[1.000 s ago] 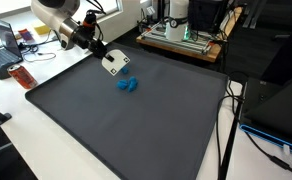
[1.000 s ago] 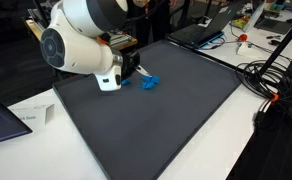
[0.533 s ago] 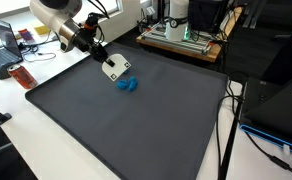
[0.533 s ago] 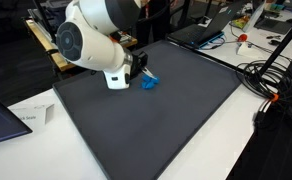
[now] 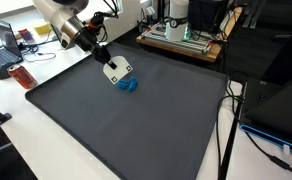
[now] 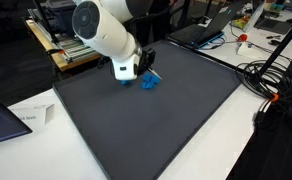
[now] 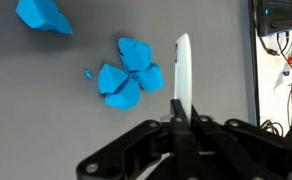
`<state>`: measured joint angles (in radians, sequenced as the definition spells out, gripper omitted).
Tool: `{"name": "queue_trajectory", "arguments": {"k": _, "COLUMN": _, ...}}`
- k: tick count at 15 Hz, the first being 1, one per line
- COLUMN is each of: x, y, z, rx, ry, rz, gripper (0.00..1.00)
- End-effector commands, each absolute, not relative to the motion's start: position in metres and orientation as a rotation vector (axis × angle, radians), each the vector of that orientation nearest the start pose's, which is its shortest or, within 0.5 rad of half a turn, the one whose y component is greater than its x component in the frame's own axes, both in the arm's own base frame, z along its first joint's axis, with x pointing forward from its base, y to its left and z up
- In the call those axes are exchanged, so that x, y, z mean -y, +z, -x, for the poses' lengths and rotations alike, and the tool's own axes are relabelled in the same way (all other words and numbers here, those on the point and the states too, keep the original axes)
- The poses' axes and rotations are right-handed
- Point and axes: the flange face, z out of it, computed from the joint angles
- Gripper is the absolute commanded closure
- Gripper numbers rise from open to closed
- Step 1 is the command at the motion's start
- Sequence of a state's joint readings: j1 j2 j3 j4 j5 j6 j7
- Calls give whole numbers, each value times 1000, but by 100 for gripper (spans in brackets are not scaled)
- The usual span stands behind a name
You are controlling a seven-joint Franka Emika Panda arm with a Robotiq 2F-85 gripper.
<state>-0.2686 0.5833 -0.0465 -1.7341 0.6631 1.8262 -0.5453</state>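
Office clutter rings a white counter [image 5: 56, 130] with laptops, cables and a rack of gear along its far edge. A dark grey mat [image 5: 136, 130] covers most of the counter top.

On the mat lies a blue lump [image 5: 128, 85], also seen in the exterior view from the opposite side [image 6: 150, 80]. It sits well inside the mat, nearer the edge on the arm's side than the opposite edge, and away from every corner. From the wrist view the lump [image 7: 129, 72] is a tight cluster of a few angular chunks pressed together. It is about as wide as it is long, so no clear long axis shows and I cannot tell which way it points. A separate blue piece [image 7: 43, 15] rests apart from it at the frame's upper corner, and a tiny blue crumb [image 7: 87, 73] lies just beside the cluster.

Over the mat, the claw [image 5: 117, 70] is closed tight on a white plate between its dark fingers [image 7: 182, 75]. Both exterior views show it low [image 6: 126, 70] and just beside the lump, on the side toward the arm's base. In the wrist view the plate stands next to the cluster; I cannot tell whether the two touch.
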Motion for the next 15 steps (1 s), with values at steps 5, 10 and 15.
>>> {"name": "queue_trajectory", "arguments": {"k": 5, "x": 122, "y": 257, "z": -578, "rx": -229, "ry": 160, "rz": 2548, "gripper": 99}}
{"name": "queue_trajectory", "arguments": {"k": 10, "x": 104, "y": 272, "z": -565, "rx": -286, "ry": 111, "rz": 2654, "gripper": 99}}
{"name": "queue_trajectory", "arguments": {"k": 15, "x": 97, "y": 300, "z": -553, "rx": -343, "ry": 37, "rz": 2726, "gripper": 99}}
